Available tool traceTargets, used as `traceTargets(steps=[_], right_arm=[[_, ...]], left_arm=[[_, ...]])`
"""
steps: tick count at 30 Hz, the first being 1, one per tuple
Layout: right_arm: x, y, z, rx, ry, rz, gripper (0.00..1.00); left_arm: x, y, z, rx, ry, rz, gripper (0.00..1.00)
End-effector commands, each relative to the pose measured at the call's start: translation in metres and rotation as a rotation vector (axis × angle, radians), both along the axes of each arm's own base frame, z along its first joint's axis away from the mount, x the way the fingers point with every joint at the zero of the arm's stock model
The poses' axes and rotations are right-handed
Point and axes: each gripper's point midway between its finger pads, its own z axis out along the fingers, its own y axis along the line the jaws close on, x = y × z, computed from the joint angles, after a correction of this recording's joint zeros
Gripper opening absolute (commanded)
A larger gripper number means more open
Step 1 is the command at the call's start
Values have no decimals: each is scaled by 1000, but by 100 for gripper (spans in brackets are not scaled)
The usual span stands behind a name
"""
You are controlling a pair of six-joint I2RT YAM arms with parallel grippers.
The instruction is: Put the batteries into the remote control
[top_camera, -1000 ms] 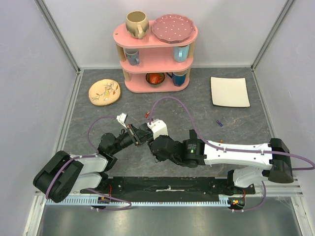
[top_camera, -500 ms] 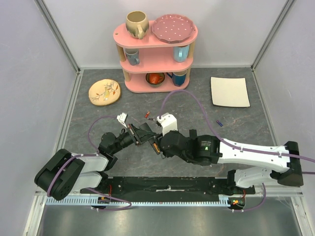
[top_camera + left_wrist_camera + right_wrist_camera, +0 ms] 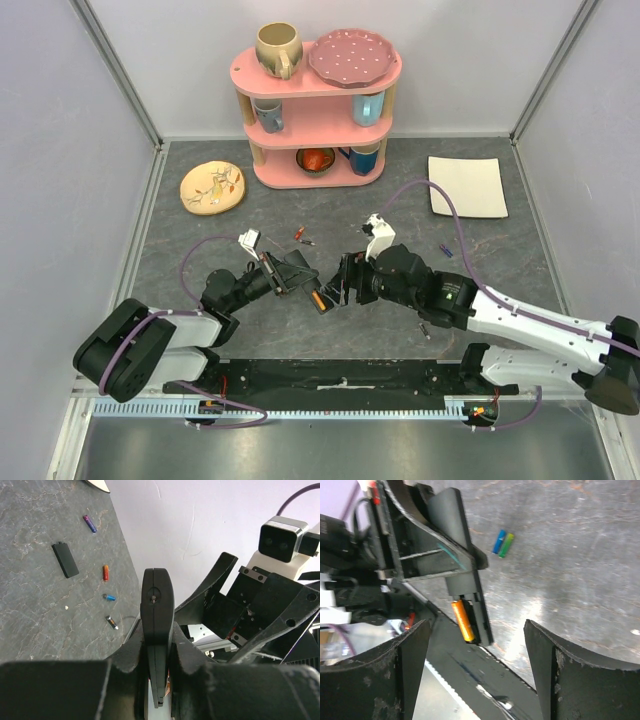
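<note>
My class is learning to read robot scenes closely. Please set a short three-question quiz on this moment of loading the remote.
1. True or false: the right fingers are shut.
2. Which holds the remote? A: the left fingers. B: the right fingers. C: neither.
3. Fill in: the battery sitting in the remote's slot is ____ in colour.

Key: 1 false, they stand wide open with nothing between them. 2 A. 3 orange.
</note>
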Motion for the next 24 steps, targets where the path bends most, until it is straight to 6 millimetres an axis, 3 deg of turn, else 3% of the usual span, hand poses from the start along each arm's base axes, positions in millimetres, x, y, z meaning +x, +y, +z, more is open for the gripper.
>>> traceTargets(steps=[1, 3, 6, 11, 16, 24], right_arm=[[-3, 22, 39, 277, 40, 42, 84], [-7, 24, 29, 310, 104, 53, 84], [-8, 31, 28, 375, 135, 66, 84], [-9, 35, 12, 364, 185, 65, 84], [-8, 39, 11, 392, 213, 66, 84], [-6, 34, -5, 425, 279, 18, 82]], left_arm=[[-5, 2, 62, -153, -218, -10, 2], [-4, 2, 67, -162, -231, -9, 2], [-5, 2, 72, -170, -247, -10, 2], [-5, 3, 77, -180, -261, -5, 2], [-6, 3, 80, -185, -272, -4, 2], [-5, 6, 81, -190, -272, 17, 2]])
